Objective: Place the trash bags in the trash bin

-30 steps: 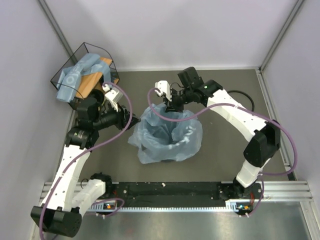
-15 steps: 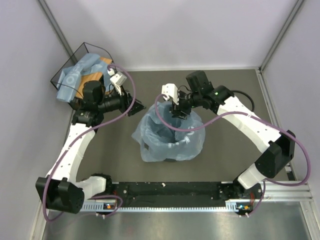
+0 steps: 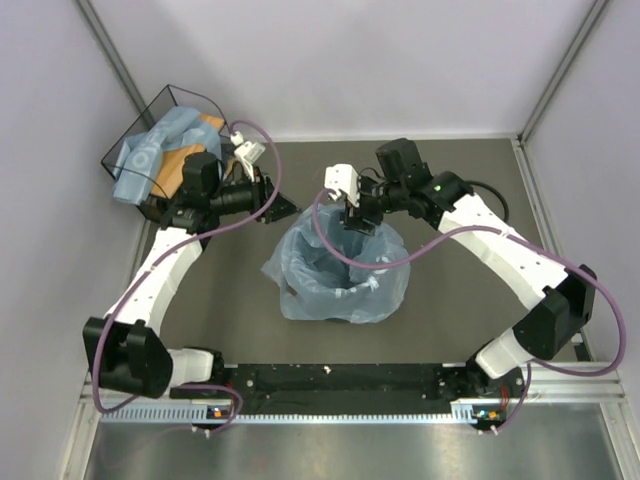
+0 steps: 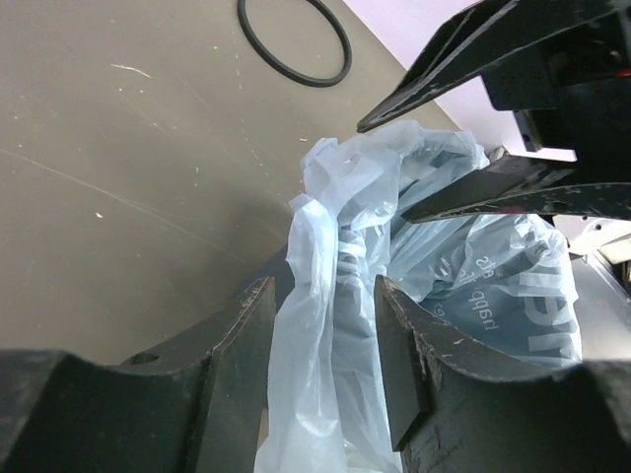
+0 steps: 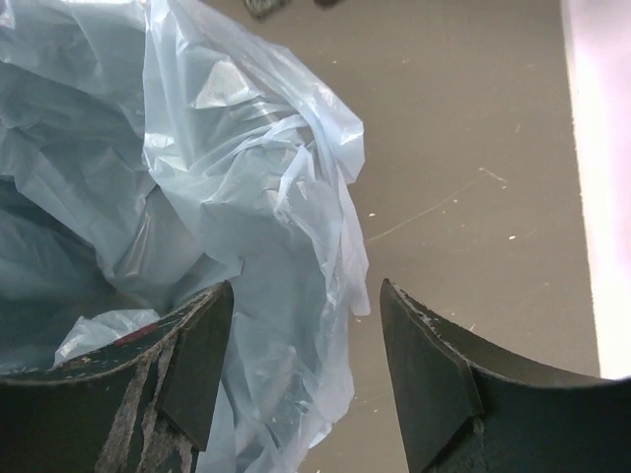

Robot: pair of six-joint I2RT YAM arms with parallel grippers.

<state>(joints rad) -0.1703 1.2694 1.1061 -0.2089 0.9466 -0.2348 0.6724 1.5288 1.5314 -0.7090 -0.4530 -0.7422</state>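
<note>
A light-blue trash bag (image 3: 335,285) lines the trash bin (image 3: 338,262), its film spilling over the rim and down the sides; the bin shows only as a dark shape through the film. My left gripper (image 3: 282,207) stands open at the bin's upper-left edge. In the left wrist view a fold of the bag (image 4: 320,325) hangs loose between that gripper's (image 4: 323,296) fingers. My right gripper (image 3: 358,224) is open over the far rim. In the right wrist view, bag film (image 5: 266,217) lies between this gripper's (image 5: 306,296) jaws, close to the left one.
A black wire basket (image 3: 165,105) with a wooden base stands at the back left, with more light-blue bags (image 3: 150,150) in it. A thin black ring (image 4: 294,44) lies flat on the table beyond the bin. Walls close in on both sides.
My right gripper has opened and let go of the bag's far edge. My left arm has moved a little back and to the right, keeping its gripper at the bin's rim.
</note>
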